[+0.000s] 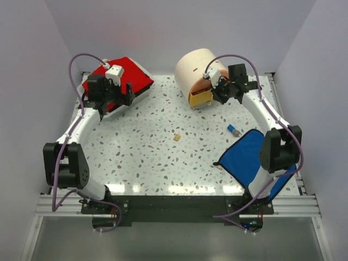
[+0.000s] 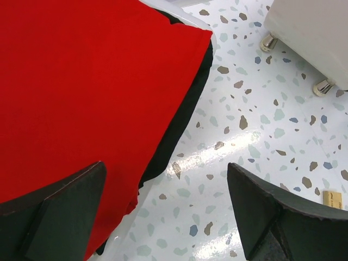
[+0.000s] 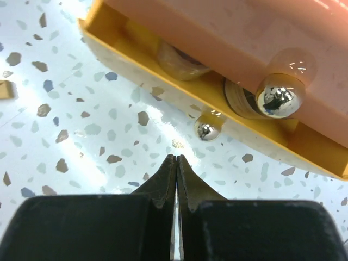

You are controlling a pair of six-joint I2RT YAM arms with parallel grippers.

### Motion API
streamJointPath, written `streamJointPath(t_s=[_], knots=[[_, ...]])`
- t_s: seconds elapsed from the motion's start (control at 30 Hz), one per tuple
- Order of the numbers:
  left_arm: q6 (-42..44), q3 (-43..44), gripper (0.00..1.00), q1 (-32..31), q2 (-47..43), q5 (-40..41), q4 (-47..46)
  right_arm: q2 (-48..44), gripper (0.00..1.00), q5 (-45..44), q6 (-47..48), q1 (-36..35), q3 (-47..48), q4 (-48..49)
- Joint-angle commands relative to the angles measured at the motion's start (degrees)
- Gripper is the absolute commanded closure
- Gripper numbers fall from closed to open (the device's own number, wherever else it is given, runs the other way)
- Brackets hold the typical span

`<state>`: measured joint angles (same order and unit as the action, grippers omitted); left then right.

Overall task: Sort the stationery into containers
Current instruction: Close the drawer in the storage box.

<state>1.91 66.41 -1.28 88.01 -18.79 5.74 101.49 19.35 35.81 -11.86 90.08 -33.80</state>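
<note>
Top external view is showing the left gripper (image 1: pixel 126 93) hanging over the near edge of the white case with a red top (image 1: pixel 128 73). Its fingers (image 2: pixel 60 217) are standing wide apart, gripping nothing. The right gripper (image 1: pixel 216 93) is sitting at the cream drum (image 1: pixel 196 68), its fingers (image 3: pixel 163 182) pressed together and empty. Their tips are pointing just short of the small knob (image 3: pixel 205 130) on the yellow drawer (image 1: pixel 200 98).

That drawer is sticking out of the drum, with rounded things lying inside that are too hidden to name. The blue-grey stub (image 1: pixel 234 130) is lying beside the blue cloth (image 1: pixel 247 155), and the tiny tan cube (image 1: pixel 176 137) is resting alone mid-table (image 1: pixel 152 157).

Both arms are reaching far forward, elbows out toward the table's sides.
</note>
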Motion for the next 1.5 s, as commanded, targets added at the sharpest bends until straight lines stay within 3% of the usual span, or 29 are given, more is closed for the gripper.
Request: streamJointPath(t_s=[0.0,0.57,0.87,1.47], knots=[[1.34,1.18,0.02,-0.30,-1.08,0.24,-0.29,-5.61,1.00,1.83,2.24,-2.73,-3.86,6.02],[2.04,1.18,0.02,-0.65,-1.87,1.21,0.15,4.41,1.00,-7.66,3.91,-9.23,1.67,14.11],[1.78,1.44,0.02,-0.65,-1.26,0.86,-0.02,6.08,1.00,-14.95,4.26,-9.32,2.11,19.91],[1.34,0.65,0.02,-0.65,-1.08,0.42,-0.37,3.89,1.00,-18.65,4.79,-8.97,-1.49,21.58]])
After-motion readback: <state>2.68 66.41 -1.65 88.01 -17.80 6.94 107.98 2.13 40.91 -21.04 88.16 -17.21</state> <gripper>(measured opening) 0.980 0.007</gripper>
